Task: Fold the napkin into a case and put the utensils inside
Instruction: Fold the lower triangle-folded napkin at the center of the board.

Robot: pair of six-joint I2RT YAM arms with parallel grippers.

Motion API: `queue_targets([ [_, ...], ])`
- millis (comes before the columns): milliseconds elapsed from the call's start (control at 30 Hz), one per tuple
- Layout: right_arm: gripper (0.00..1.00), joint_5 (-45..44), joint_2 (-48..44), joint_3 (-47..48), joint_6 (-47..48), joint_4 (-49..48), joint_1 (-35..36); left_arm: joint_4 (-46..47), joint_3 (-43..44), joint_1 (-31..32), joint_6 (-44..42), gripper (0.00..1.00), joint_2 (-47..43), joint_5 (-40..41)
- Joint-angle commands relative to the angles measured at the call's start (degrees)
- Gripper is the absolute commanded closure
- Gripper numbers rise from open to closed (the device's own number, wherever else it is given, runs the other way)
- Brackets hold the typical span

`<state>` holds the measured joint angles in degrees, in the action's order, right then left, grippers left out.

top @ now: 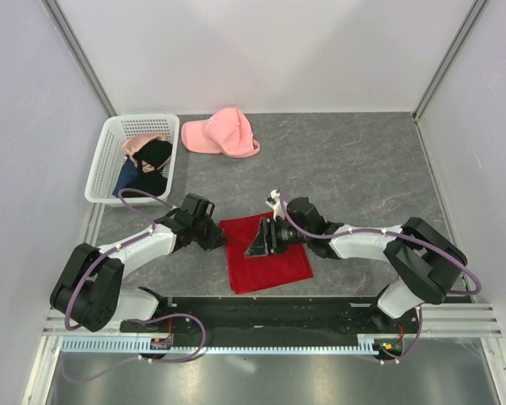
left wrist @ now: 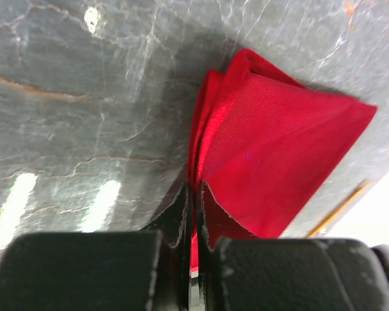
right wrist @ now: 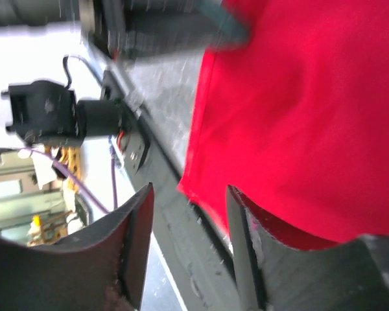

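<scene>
The red napkin (top: 268, 260) lies on the grey table between the two arms, partly folded, with a raised layered fold in the left wrist view (left wrist: 272, 155). My left gripper (top: 218, 235) is at its left edge and is shut on a pinch of the red cloth (left wrist: 194, 193). My right gripper (top: 258, 242) hovers over the napkin's upper middle with its jaws open (right wrist: 189, 194); a cloth corner (right wrist: 292, 116) lies between and beside its fingers, not gripped. A thin orange utensil (left wrist: 339, 208) shows only in the left wrist view, beyond the napkin's far edge.
A white basket (top: 99, 173) with black and blue garments stands at the back left. A pink cap (top: 222, 133) lies behind the napkin. Grey walls close in both sides. A black rail (top: 270, 314) runs along the near edge.
</scene>
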<state>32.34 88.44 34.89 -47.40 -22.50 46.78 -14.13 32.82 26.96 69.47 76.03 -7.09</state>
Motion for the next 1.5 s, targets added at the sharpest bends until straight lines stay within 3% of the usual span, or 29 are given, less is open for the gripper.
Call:
queue_targets([
  [0,0.42,-0.34,4.17,8.5,7.31,7.72,-4.05,-3.01,1.63,1.43,-4.96,0.98,-2.11,4.01],
  [100,0.48,-0.78,9.18,13.86,9.59,10.45,-6.61,-4.06,2.25,1.87,-5.05,0.98,-2.73,5.15],
  [133,0.58,-1.13,10.51,14.93,10.13,10.55,-7.14,-4.76,2.51,2.04,-5.14,0.98,-2.82,5.59],
  [200,0.67,-1.23,14.29,18.87,11.7,11.6,-7.5,-5.47,3.21,2.57,-5.31,0.98,-3.25,6.3],
  [233,0.8,-1.05,15.43,19.94,11.97,11.52,-7.58,-5.82,3.65,2.66,-5.23,0.98,-3.17,6.39],
  [333,1.0,-1.66,19.21,22.31,12.93,10.98,-7.58,-6.43,4.53,3.1,-5.49,0.98,-2.99,6.92],
  [700,1.0,-4.56,24.93,23.9,15.23,11.34,-7.59,-8.63,7.78,5.99,-5.05,0.98,-2.73,8.41],
  [933,1.0,-1.94,26.78,22.85,13.21,7.74,-7.59,-9.16,17.01,11.0,-4.52,0.98,3.84,9.64],
  [1200,1.0,2.38,23.89,21.1,8.03,3.87,-9.25,-9.6,26.06,14.7,-4.52,0.98,13.44,10.43],
  [1467,1.0,2.38,15.98,17.58,10.92,9.13,-11.89,-9.86,25.89,15.05,-4.7,0.98,14.41,10.96],
])
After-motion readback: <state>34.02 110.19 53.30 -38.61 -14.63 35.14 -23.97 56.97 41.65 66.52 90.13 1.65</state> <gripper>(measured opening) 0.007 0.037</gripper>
